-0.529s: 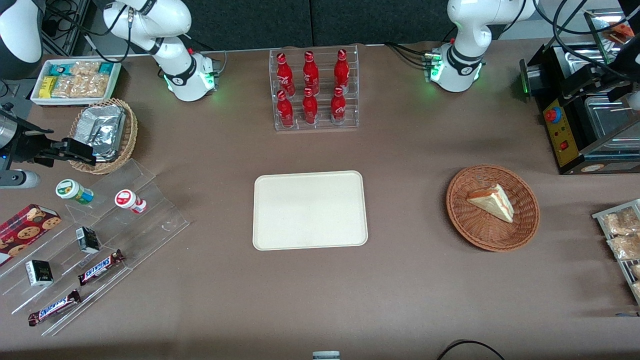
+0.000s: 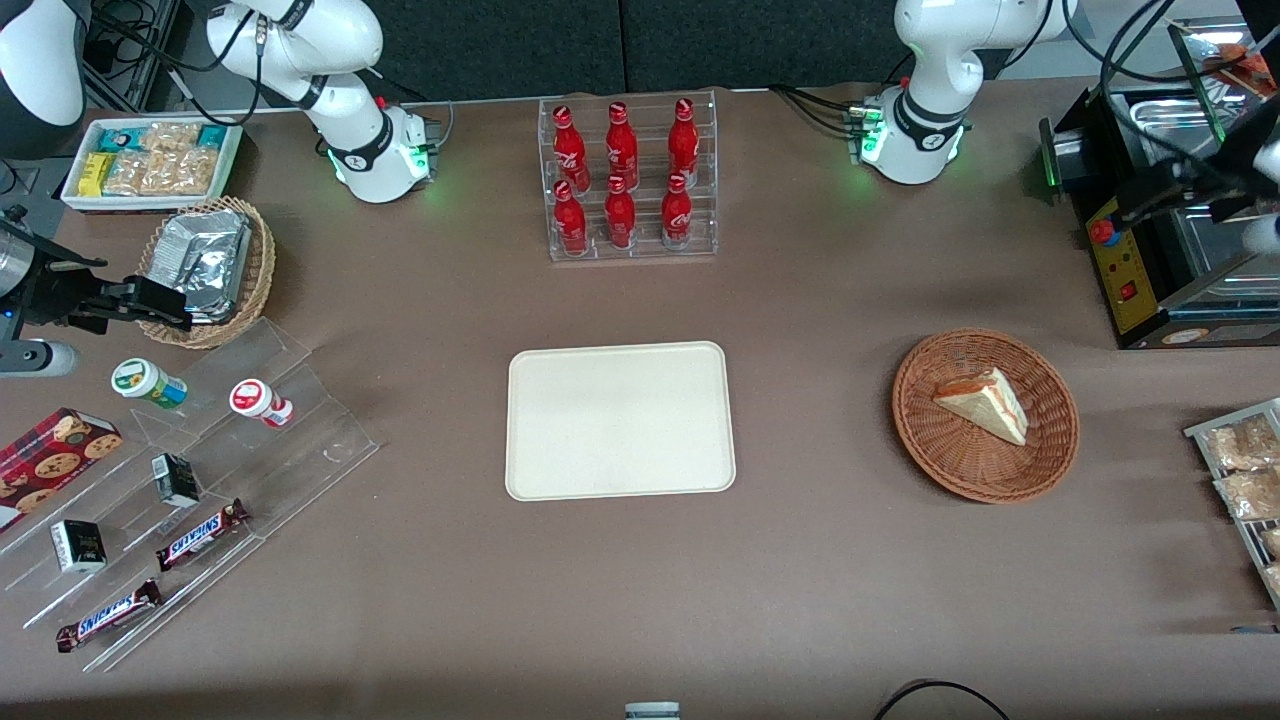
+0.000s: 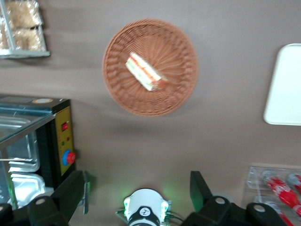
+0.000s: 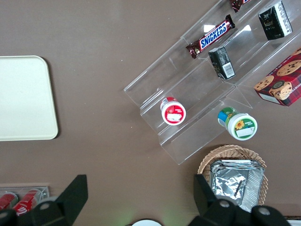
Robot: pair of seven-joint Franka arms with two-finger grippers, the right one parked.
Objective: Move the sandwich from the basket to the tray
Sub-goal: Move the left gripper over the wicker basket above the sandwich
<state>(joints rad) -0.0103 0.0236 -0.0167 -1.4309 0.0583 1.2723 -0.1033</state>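
Observation:
The sandwich (image 2: 985, 402) (image 3: 145, 73), a pale bread wedge with orange-red and green layers, lies in the round reddish-brown wicker basket (image 2: 925, 425) (image 3: 141, 101). The cream tray (image 2: 620, 420) (image 3: 284, 84) (image 4: 23, 99) lies flat at the table's middle with nothing on it. My left gripper (image 2: 1175, 195) (image 3: 136, 188) hangs high over the black machine, farther from the front camera than the basket and well apart from it. Its black fingers (image 3: 70, 193) stand wide apart and hold nothing.
A black machine (image 2: 1150, 260) (image 3: 51, 141) with a red knob stands beside the basket, farther from the camera. A clear rack of red bottles (image 2: 630, 180) stands farther back than the tray. Snack packets (image 2: 1240, 470) (image 3: 21, 26) sit at the working arm's end.
My left gripper has shifted a little over the black machine. The sandwich, basket and tray have not moved.

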